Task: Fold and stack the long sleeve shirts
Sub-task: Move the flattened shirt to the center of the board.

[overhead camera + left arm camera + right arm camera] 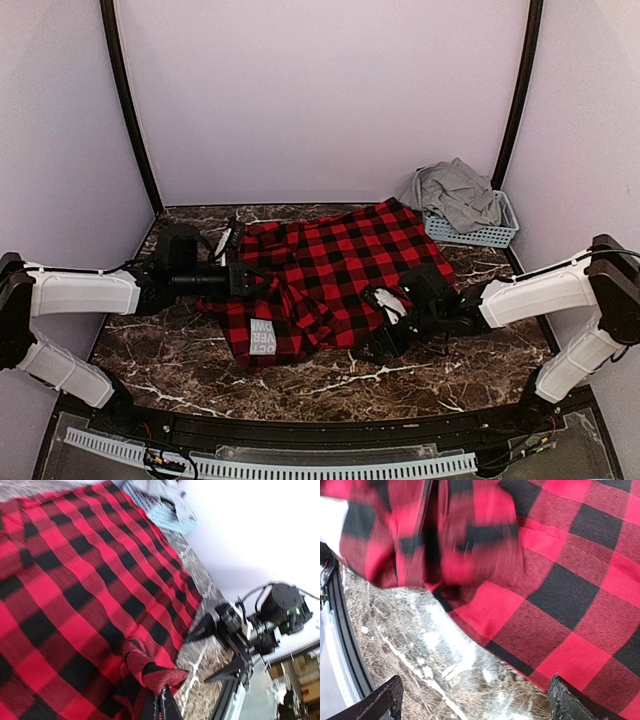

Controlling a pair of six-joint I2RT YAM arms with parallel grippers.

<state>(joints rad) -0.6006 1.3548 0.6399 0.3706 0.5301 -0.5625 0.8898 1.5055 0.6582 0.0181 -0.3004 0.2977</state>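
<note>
A red-and-black check shirt [340, 270] lies spread out and rumpled in the middle of the marble table [400, 385]. A white label with dark block letters [262, 337] shows on its near left corner. My left gripper [258, 282] is at the shirt's left side; in the left wrist view it [162, 707] is shut on a bunched fold of the shirt [155, 675]. My right gripper [380, 342] is open at the shirt's near right edge. In the right wrist view its fingers [570, 705] stand wide apart over bare marble and the shirt's hem [520, 645], holding nothing. A light grey shirt [458, 192] lies heaped in the basket.
A pale blue slatted basket [480, 232] stands at the back right corner against the wall. Pale walls close in the back and both sides. Bare marble shows along the front and at the far left. The right arm [260, 625] shows in the left wrist view.
</note>
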